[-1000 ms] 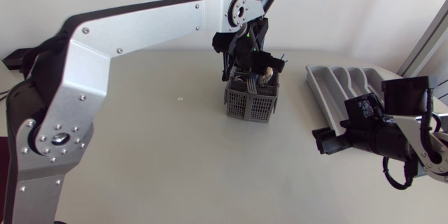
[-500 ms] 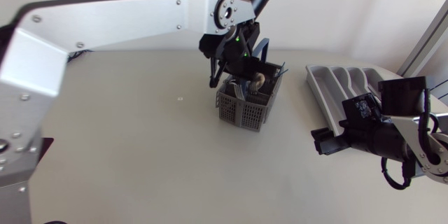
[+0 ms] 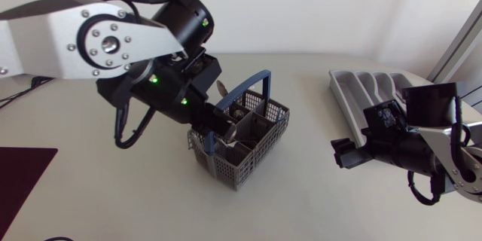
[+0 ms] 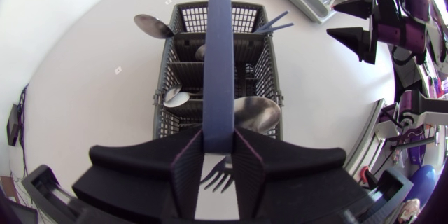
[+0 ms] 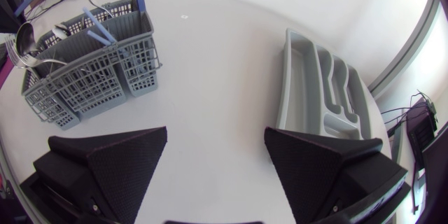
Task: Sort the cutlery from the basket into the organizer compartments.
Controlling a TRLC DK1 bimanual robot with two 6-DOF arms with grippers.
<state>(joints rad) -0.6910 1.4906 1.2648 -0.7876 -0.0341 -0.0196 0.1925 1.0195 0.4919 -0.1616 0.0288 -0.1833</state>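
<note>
Left pincer [image 4: 218, 138] clamped on the basket [image 3: 226, 167] handle [image 4: 218, 42]; right pincer [image 5: 215, 131] wide open, tray [image 5: 299, 84] ahead of it. Looks like you're on basket placement: next, set it down, then pick cutlery [image 4: 255, 112]

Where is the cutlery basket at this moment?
In the head view the basket is near the middle of the table, left of the organizer, with the left gripper shut on its blue handle.
</note>
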